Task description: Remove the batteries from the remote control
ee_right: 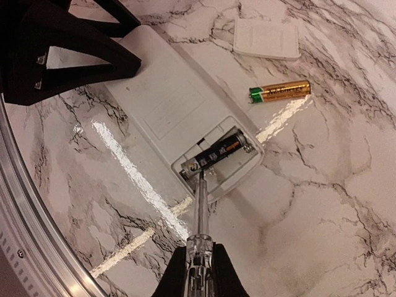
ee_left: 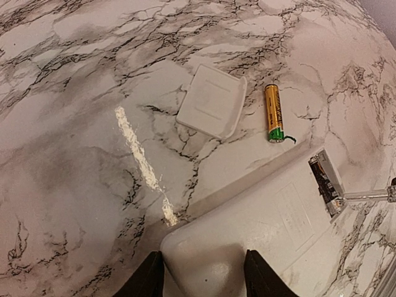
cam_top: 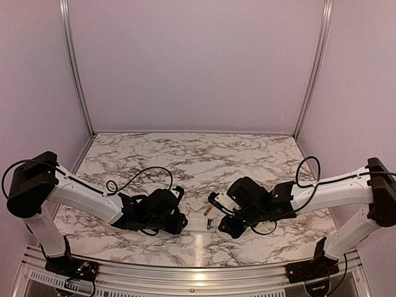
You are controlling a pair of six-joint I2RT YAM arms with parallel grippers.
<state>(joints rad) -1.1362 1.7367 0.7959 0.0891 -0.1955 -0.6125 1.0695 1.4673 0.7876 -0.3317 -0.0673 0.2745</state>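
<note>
The white remote control lies back-up on the marble, and my left gripper is closing on its near end, one finger on each side. Its battery bay is uncovered, and a dark battery sits inside it. My right gripper is shut on a thin clear stick whose tip touches the left end of that dark battery. A gold-orange battery lies loose on the table beside the remote. The detached white back panel rests just beyond it.
A metal rail runs along the table's near edge, close to the remote. The two arms meet at the front middle of the marble top, which has pale walls on three sides.
</note>
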